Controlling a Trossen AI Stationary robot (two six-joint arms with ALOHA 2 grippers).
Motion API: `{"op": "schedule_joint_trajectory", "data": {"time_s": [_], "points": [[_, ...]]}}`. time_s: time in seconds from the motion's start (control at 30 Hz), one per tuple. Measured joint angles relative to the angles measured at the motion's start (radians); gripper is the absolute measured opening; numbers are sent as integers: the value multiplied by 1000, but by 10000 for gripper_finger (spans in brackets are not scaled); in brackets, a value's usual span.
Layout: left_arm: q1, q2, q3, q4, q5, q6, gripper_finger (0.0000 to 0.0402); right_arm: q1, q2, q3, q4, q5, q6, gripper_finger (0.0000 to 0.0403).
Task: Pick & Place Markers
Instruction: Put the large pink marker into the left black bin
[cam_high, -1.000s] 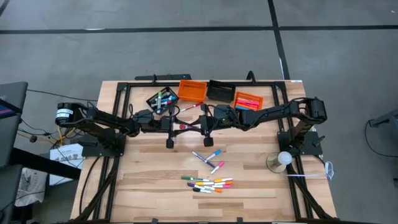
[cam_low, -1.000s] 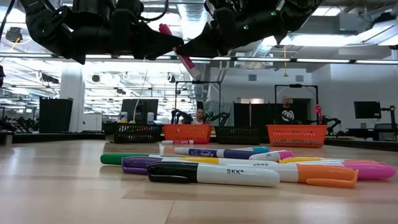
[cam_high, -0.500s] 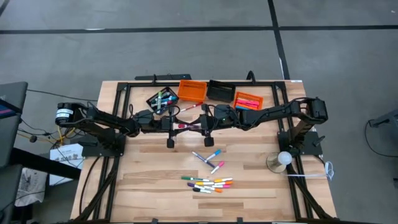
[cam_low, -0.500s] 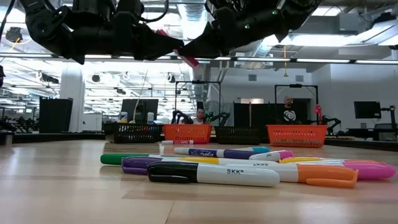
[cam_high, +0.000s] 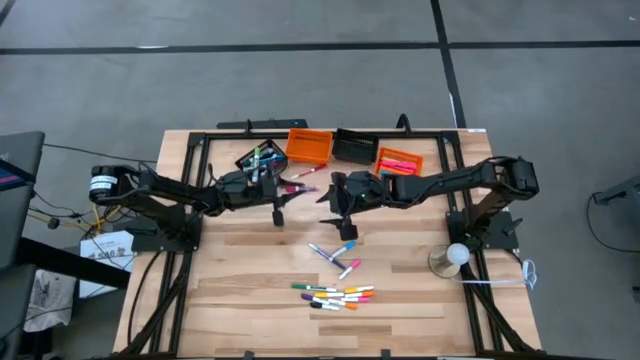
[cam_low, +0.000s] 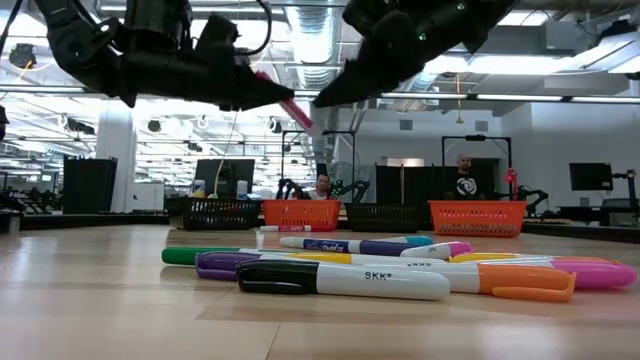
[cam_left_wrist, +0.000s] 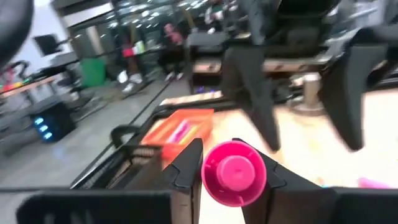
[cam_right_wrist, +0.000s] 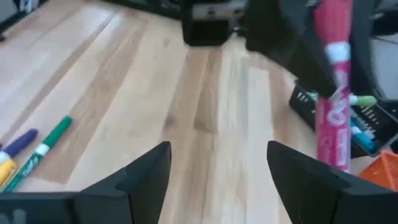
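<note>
A pink marker (cam_high: 301, 188) hangs above the table's middle, and my left gripper (cam_high: 280, 193) is shut on it. It also shows in the low view (cam_low: 292, 105) and the right wrist view (cam_right_wrist: 332, 93). My right gripper (cam_high: 332, 206) stands open just right of the marker's free end, with nothing between its fingers (cam_right_wrist: 146, 180). More markers lie flat on the table in a loose group (cam_high: 332, 250) and a row (cam_high: 335, 295) near the front edge. My left gripper pinches the pink marker between its two fingers at one end, whose round pink face (cam_left_wrist: 234, 173) shows between them. The fingers come about level from the table's left and lie along the marker. The marker sticks out beyond them toward the right gripper, tilted slightly down, clear of the table.
Along the far edge stand a black bin with markers (cam_high: 256, 160), an orange bin (cam_high: 309, 146), a black bin (cam_high: 354, 148) and an orange bin with pink and orange markers (cam_high: 398, 161). A small lamp-like stand (cam_high: 452, 258) is at the right. People show in the room behind.
My right gripper has opened, let go of the pink marker and drawn back a little toward the table's right. My left gripper keeps the marker and has swung it slightly toward the far edge.
</note>
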Motion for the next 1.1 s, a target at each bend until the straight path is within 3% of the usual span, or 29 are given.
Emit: {"op": "schedule_joint_trajectory", "data": {"time_s": [0.1, 0.23, 0.33, 0.4, 0.53, 0.7, 0.8, 0.97, 1.1], "points": [[21, -13, 0, -46, -105, -2, 71, -6, -32, 2, -74, 44, 13, 260], [51, -71, 1, -177, -330, -17, 74, -11, -68, 3, -167, 154, 50, 255], [79, -150, 11, -355, -522, -59, 69, -10, -92, 3, -222, 243, 71, 251], [102, -207, 38, -526, -590, -133, 69, -11, -99, 3, -246, 292, 85, 248], [147, -272, 117, -835, -596, -328, 69, -11, -101, 2, -250, 342, 93, 245], [180, -238, 222, -1088, -594, -457, 69, -11, -101, 2, -250, 351, 100, 244], [206, -192, 297, -1202, -577, -465, 69, -9, -101, 2, -251, 351, 100, 244], [274, -116, 437, -1428, -434, -464, 70, -2, -95, 2, -254, 333, 99, 244], [321, -62, 471, -1492, -376, -465, 70, -3, -95, 2, -262, 331, 100, 244]]}}
